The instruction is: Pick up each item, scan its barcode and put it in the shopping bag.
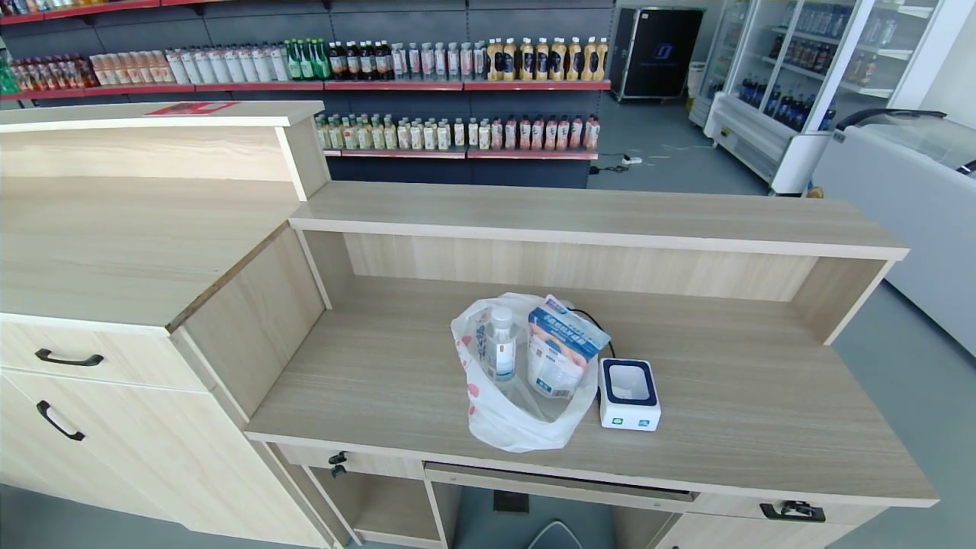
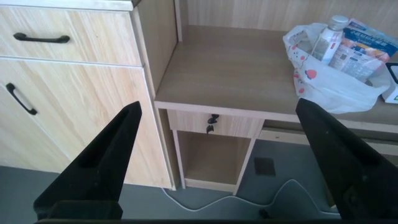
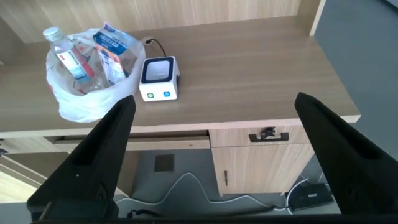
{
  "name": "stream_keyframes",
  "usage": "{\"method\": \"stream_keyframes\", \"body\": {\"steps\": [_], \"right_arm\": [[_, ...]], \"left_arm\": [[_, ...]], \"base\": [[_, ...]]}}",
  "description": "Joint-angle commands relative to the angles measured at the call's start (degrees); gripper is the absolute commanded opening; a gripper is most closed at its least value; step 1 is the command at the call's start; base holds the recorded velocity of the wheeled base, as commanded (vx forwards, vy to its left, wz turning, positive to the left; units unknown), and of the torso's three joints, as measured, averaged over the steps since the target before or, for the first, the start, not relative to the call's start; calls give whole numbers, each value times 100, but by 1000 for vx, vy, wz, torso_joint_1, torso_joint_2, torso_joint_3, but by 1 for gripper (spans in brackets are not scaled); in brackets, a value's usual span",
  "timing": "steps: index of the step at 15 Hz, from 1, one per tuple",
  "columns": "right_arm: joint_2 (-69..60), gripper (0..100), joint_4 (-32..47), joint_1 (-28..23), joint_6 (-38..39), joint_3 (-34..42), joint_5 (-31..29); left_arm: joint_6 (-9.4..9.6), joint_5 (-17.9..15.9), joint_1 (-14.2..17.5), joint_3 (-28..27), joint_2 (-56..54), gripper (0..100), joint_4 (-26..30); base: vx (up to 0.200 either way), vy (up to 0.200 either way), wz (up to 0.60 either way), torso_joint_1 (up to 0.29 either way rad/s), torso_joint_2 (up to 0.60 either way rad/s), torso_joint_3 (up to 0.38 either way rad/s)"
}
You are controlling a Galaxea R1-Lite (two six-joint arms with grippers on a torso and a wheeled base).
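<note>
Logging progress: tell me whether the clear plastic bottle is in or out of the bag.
In. The clear white-capped plastic bottle sits inside the open white plastic shopping bag, beside a blue-and-white pouch.

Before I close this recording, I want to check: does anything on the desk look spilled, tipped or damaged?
Nothing stands out. The bottle and the pouch sit inside the shopping bag, the scanner lies flat beside it, and no spill shows on the desk.
</note>
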Motion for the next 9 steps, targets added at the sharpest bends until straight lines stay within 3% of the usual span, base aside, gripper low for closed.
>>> {"method": "stream_keyframes", "body": {"steps": [1, 9], "right_arm": [[11, 100, 1, 1, 0, 0, 1], [11, 100, 1, 1, -18, 0, 1]], "left_arm": [[-1, 1, 1, 0, -2, 100, -2], [-1, 1, 1, 0, -2, 100, -2]], "base": [[0, 0, 0, 0, 0, 0], [0, 0, 0, 0, 0, 0]]}}
